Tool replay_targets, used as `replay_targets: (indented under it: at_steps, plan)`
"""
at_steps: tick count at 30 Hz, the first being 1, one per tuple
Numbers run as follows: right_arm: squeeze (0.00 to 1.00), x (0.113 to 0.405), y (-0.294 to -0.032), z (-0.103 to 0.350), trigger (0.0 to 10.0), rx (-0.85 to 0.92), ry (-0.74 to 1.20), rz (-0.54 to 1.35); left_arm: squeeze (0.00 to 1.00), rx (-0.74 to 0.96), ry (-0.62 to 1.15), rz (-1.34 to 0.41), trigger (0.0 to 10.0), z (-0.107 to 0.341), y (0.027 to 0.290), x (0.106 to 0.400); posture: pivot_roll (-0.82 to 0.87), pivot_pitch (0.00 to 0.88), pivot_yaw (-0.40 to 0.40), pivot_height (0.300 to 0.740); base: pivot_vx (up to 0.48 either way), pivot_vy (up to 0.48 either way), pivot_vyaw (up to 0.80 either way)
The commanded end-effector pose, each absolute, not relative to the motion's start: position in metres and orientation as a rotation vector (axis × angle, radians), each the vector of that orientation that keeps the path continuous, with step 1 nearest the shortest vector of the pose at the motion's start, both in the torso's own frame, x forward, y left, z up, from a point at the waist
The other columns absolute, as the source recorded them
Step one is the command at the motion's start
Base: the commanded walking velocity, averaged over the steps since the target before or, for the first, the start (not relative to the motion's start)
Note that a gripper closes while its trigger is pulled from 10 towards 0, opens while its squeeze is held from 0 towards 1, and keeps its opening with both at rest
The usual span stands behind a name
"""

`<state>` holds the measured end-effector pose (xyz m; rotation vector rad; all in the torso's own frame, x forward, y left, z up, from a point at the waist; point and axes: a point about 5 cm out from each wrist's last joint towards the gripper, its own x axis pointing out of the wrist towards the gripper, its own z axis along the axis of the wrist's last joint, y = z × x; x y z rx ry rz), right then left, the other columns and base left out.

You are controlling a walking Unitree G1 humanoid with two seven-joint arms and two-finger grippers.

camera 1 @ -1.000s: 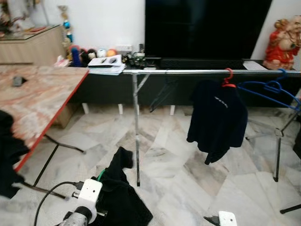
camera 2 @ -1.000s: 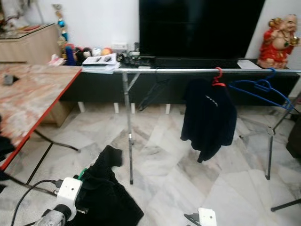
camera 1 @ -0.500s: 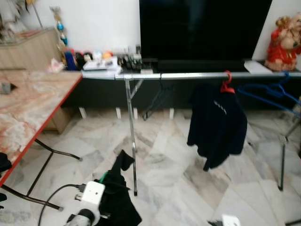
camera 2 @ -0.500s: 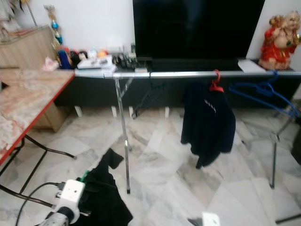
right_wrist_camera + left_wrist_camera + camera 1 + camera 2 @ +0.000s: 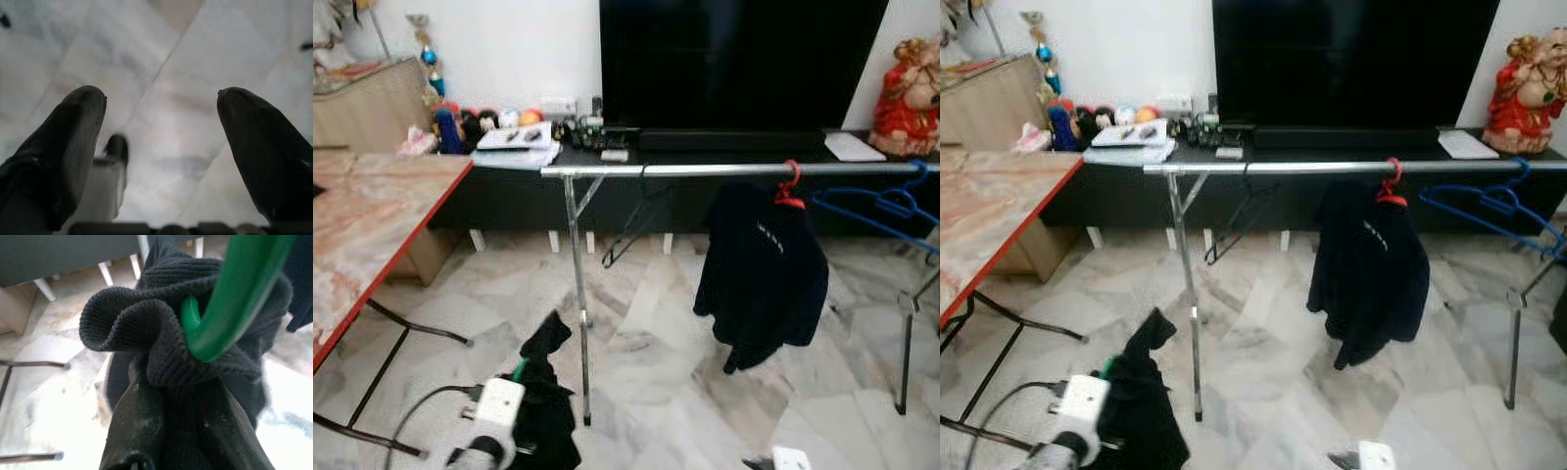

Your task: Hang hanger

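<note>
Green hanger — in left end effector

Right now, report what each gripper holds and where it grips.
Left gripper: shut on the black garment's bunched collar, at the green hanger's hook. Right gripper: open, holding nothing.

The black garment hides most of the green hanger, seemingly.

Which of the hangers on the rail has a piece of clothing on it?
The red hanger, near the middle of the rail, carries a dark garment. The blue hanger beside it, toward the robot's right, hangs bare.
</note>
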<state>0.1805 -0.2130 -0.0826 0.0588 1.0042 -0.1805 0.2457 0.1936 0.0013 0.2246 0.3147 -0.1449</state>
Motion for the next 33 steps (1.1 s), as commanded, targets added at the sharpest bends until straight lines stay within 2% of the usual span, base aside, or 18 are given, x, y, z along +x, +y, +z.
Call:
replay_targets:
  at_steps: [1,11,21,33]
  plan:
    - [0.0,0.1892,-0.2024,-0.0802,10.0,0.074,0.982,-0.153,0.0,0.25,0.283,-0.112,10.0,0.0088,0.2058,0.2499,0.05,0.0,-0.018,0.74,0.296,0.0,0.0]
    - [0.0,0.1909,-0.2016,-0.0794,10.0,0.086,0.976,-0.143,0.0,0.25,0.279,-0.085,10.0,0.0089,0.2103,0.2487,0.05,0.0,-0.02,0.74,0.299,0.0,0.0]
    - [0.0,0.1926,-0.2018,-0.0784,10.0,0.092,0.969,-0.137,0.0,0.266,0.298,-0.072,10.0,0.0055,0.2105,0.2459,0.05,0.0,-0.025,0.74,0.0,0.0,0.0]
    - [0.0,0.1958,-0.2017,-0.0766,10.0,0.107,0.947,-0.128,0.0,0.264,0.285,-0.048,10.0,0.0066,0.2099,0.2472,0.04,0.0,-0.03,0.74,0.0,-0.455,0.0]
